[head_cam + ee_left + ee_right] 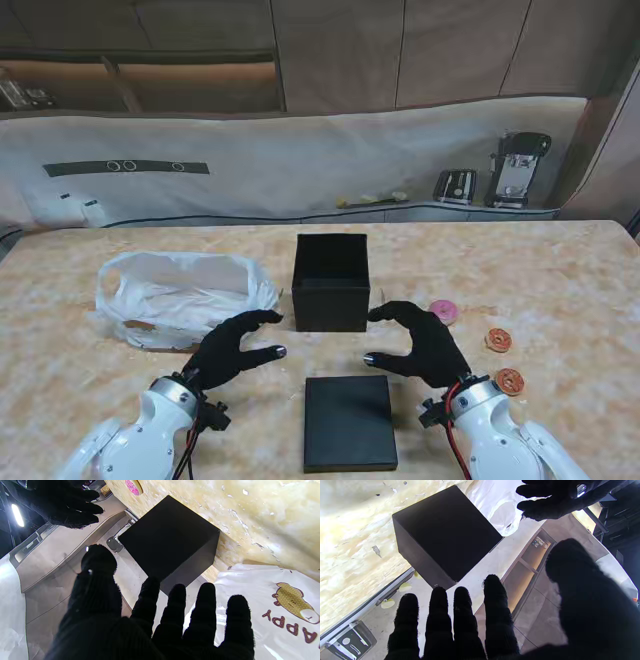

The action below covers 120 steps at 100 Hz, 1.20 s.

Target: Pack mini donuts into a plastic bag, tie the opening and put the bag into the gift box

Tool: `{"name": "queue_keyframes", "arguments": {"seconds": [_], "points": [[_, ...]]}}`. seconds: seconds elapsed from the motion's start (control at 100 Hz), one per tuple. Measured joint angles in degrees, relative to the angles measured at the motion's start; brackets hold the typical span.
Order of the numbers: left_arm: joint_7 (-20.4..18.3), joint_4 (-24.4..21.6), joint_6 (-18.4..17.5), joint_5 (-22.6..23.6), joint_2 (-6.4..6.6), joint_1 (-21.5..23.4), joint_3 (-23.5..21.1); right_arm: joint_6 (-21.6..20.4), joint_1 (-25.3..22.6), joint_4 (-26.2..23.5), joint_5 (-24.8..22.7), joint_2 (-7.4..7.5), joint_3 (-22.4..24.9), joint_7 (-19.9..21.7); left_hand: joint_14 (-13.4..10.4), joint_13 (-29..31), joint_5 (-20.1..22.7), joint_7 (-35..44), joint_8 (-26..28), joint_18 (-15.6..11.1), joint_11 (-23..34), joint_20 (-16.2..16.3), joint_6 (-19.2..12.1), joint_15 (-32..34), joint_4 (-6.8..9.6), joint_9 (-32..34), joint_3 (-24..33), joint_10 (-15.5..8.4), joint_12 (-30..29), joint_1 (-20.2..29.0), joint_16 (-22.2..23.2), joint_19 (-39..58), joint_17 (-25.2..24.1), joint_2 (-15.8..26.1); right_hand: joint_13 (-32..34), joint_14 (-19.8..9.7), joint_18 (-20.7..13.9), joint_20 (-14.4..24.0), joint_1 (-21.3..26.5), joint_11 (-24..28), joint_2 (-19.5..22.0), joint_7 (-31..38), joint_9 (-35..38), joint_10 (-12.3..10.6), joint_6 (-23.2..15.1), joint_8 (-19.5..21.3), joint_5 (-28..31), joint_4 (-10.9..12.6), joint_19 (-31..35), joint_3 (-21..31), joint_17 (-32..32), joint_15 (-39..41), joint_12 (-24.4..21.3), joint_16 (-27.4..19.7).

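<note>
On the marble-patterned worktop [560,270], an open black box [331,281] stands near the middle, with its flat black lid [349,422] lying nearer to me. Both gloved hands hover on either side of them, palms turned toward each other. Left hand [232,348] has its fingers [203,605] spread and slightly curled, holding nothing; right hand [422,342] is likewise spread and empty, its fingers [462,615] pointing toward the box. Left of the box lies a crumpled white bag [180,295] printed with a bear and brown letters. Three donuts sit to the right of the box: a pink one [443,312] just beside the right hand, and two orange ones [498,340] [510,381] farther right.
</note>
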Motion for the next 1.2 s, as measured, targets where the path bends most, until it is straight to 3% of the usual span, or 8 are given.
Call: {"name": "queue_keyframes", "arguments": {"seconds": [0.61,0.72,0.87,1.01,1.2], "points": [[0.09,-0.15,0.96,0.37,0.0,-0.09,0.13,0.6,-0.25,-0.34,0.41,-0.01,0.85,0.54,0.0,0.0,-0.02,0.0,0.0,0.0,0.01,0.67,0.0,0.0,0.0,0.0,0.0,0.0,0.13,0.03,-0.01,-0.02,0.0,0.0,0.0,0.0,0.0,0.0,-0.63,-0.02,1.29,0.0,0.0,0.0,0.0,0.0,0.0,0.0,0.0,0.04,0.03,0.0,0.13,0.0],[0.21,-0.78,1.31,0.77,-0.03,-0.03,0.01,0.3,-0.57,-0.73,0.16,-0.02,1.5,0.52,0.0,0.05,-0.02,0.39,0.41,0.0,0.13,1.34,0.01,0.0,0.0,0.0,0.66,-0.01,0.72,6.09,-0.01,-0.02,0.05,0.0,0.0,0.0,0.0,0.0,-0.63,-0.01,1.29,0.0,0.0,0.0,0.0,0.0,0.0,0.0,0.34,0.04,0.64,0.0,0.1,0.0],[0.3,-2.06,2.25,1.28,-0.11,0.08,-0.61,-0.13,-0.88,-1.16,0.1,-0.02,2.11,0.27,0.0,0.09,-0.02,0.83,1.46,0.0,0.9,1.5,0.57,0.0,0.0,0.0,1.17,-0.02,1.38,6.14,0.14,1.14,0.3,0.0,0.0,0.0,0.0,0.11,-0.63,0.54,1.29,0.0,0.0,0.0,0.0,0.0,0.0,0.0,1.96,0.04,1.02,0.0,-0.03,0.0],[1.03,-3.51,2.55,2.25,-0.39,0.43,-2.0,-0.95,-0.79,-1.15,0.08,-0.03,2.4,-0.2,0.0,0.18,0.0,1.48,1.61,0.0,1.69,2.95,0.87,1.38,0.0,0.03,1.17,-0.02,2.18,6.14,0.98,4.22,0.89,0.0,0.0,0.0,0.0,0.12,-0.63,0.57,1.29,0.0,0.0,0.01,0.0,0.0,0.0,0.0,1.99,0.04,0.99,0.0,-0.62,0.0],[1.08,-5.98,1.97,6.39,-0.47,1.34,-5.51,-1.0,-0.03,-0.37,0.35,-0.08,1.91,-1.16,0.03,2.32,0.75,2.9,2.37,0.0,3.74,7.61,1.37,4.93,0.0,2.06,1.17,-0.02,3.73,6.14,3.08,13.4,2.55,0.0,0.0,0.0,0.0,0.12,-0.63,0.56,1.29,0.01,0.0,0.01,0.0,0.0,0.01,0.0,2.0,0.04,0.33,0.0,-0.58,0.0]]}}
